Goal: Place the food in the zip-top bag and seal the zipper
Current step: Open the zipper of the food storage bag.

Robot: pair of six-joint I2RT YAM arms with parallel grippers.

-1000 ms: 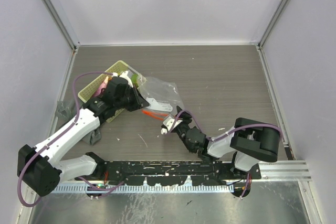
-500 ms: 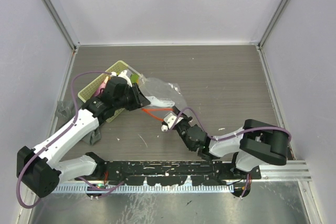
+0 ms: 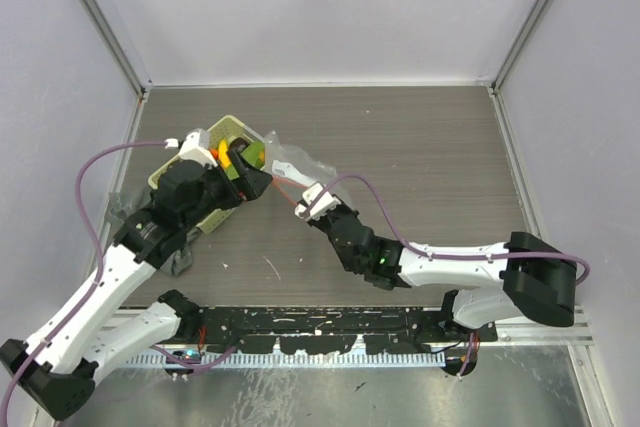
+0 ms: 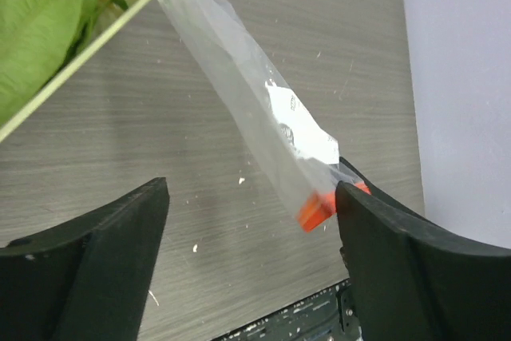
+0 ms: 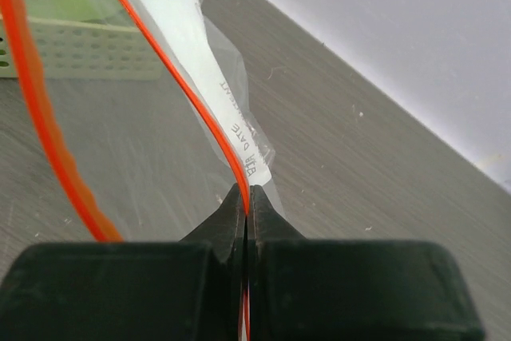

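right gripper [image 5: 246,201] pinching zipper [image 5: 40,105], green leaf [image 4: 40,21] cut off in basket [image 4: 80,55]

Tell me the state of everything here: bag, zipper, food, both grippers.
zip-top bag: mouth open, no food visible inside.
zipper: unsealed, its two strips spread apart.
green leaf: lying in the mesh basket.
left gripper: open.
right gripper: shut on the zipper.

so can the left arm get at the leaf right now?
Probably yes: the left gripper is open near the basket, the leaf lies uncovered there, and the bag, pinched by the right gripper, hangs off to the side.
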